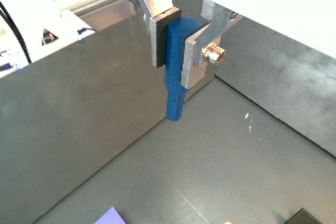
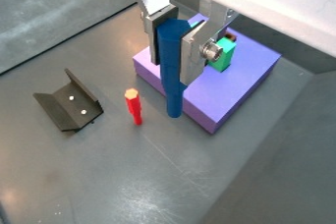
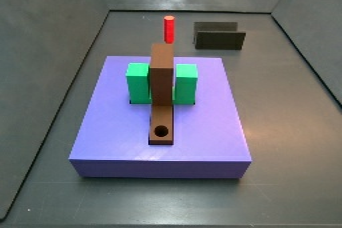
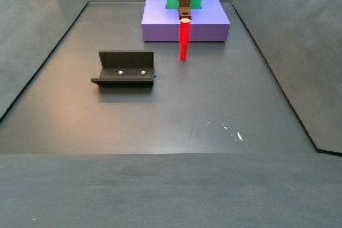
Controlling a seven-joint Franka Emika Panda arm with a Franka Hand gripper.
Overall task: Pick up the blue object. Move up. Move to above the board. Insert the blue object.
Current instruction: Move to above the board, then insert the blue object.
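In both wrist views my gripper (image 1: 176,68) (image 2: 176,63) is shut on the blue object (image 1: 175,95) (image 2: 171,85), a slim peg that hangs upright below the silver fingers, off the floor. The peg's lower end hangs in front of the lavender platform's (image 2: 230,95) near edge, beside the red peg (image 2: 133,107). The board (image 3: 162,97) (image 4: 185,10) is a narrow brown plank passing through the green block (image 3: 138,84) (image 2: 223,53), with a round hole (image 3: 162,131) near each end. Neither side view shows the gripper or the blue object.
The red peg (image 3: 170,28) (image 4: 183,40) stands upright on the floor beside the lavender platform (image 3: 120,142) (image 4: 160,27). The dark fixture (image 2: 69,100) (image 3: 219,37) (image 4: 124,68) stands on the floor apart from them. Grey walls enclose the floor.
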